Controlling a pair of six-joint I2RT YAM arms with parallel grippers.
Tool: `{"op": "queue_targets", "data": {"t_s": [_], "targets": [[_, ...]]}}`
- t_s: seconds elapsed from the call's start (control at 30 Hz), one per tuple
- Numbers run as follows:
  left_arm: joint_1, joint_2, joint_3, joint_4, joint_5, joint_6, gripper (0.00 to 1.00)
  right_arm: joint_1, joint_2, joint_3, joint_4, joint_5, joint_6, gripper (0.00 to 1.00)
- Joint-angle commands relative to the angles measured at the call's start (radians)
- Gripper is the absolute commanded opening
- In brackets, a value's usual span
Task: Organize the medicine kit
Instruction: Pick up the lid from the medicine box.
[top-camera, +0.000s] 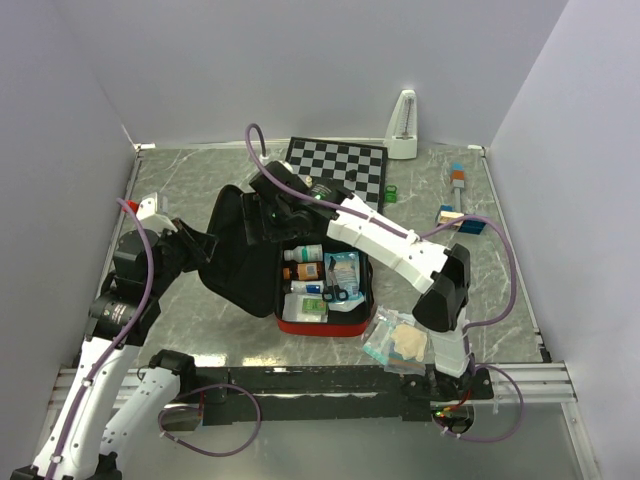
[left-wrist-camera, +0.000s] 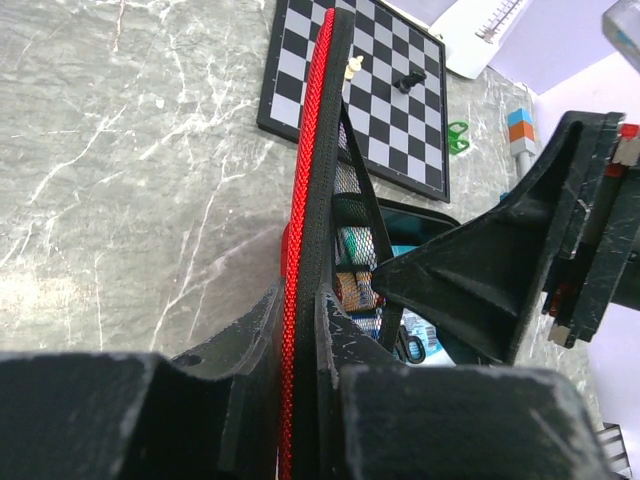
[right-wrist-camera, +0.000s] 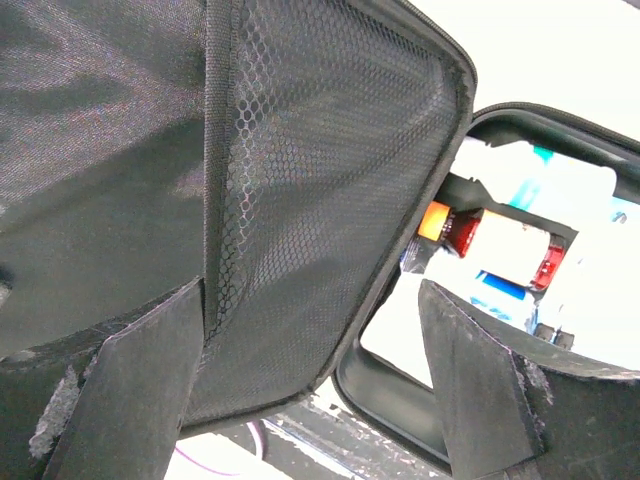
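The left gripper (left-wrist-camera: 295, 305) is clenched on the red edge of the lid (top-camera: 235, 260), holding it nearly upright over the marbled table (top-camera: 170, 180). The medicine kit (top-camera: 322, 326) lies open mid-table, and its tray of bottles (top-camera: 305, 270) and packets faces up just right of the lid. The right gripper (right-wrist-camera: 310, 300) is released and spread wide, with the lid's mesh pocket (right-wrist-camera: 300, 180) between its fingers and close against one of them. The likeliest trouble, I judge, starts on the left. The soft lid is pinched at one thin edge only, so a pull or twist could slip it free, letting it flop onto the tray or drag the whole case. Next, the right fingers could snag the mesh or close on fabric alone. That arm also reaches across the tray, so a low sweep could knock the bottles over. As for room, bare table runs from the left of the lid to the wall. Behind the case the chessboard (top-camera: 338, 166) sits close to the lid's far corner. To the right, plastic bags (top-camera: 395, 340) lie just beside the tray's near corner, and small blocks (top-camera: 457, 180) stand well apart near the right edge.
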Motion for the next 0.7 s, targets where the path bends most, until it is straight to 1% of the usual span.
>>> {"op": "queue_targets", "data": {"t_s": [0.0, 0.13, 0.4, 0.43, 0.5, 0.53, 0.6, 0.67], "targets": [[0.005, -0.01, 0.038, 0.007, -0.057, 0.033, 0.01, -0.018, -0.112, 0.022, -0.055, 0.09, -0.032, 0.9], [0.004, -0.004, 0.036, 0.005, -0.056, 0.03, 0.01, -0.019, -0.182, -0.041, -0.032, 0.133, -0.041, 0.91], [0.004, -0.004, 0.033, 0.016, -0.045, 0.028, 0.01, -0.021, -0.257, -0.076, -0.015, 0.151, -0.049, 0.92], [0.004, -0.002, 0.035, 0.015, -0.043, 0.028, 0.01, -0.022, -0.271, -0.095, -0.006, 0.164, -0.046, 0.89], [0.004, -0.001, 0.042, 0.007, -0.046, 0.031, 0.01, -0.028, -0.314, -0.165, 0.019, 0.191, -0.054, 0.74], [0.007, -0.001, 0.047, 0.004, -0.051, 0.031, 0.01, -0.036, -0.333, -0.221, 0.023, 0.199, -0.061, 0.7], [0.004, 0.001, 0.058, -0.001, -0.057, 0.037, 0.01, -0.07, -0.397, -0.314, 0.027, 0.152, -0.1, 0.7], [0.004, 0.005, 0.079, -0.011, -0.069, 0.048, 0.01, -0.093, -0.479, -0.442, 0.014, 0.188, -0.086, 0.71]]}}
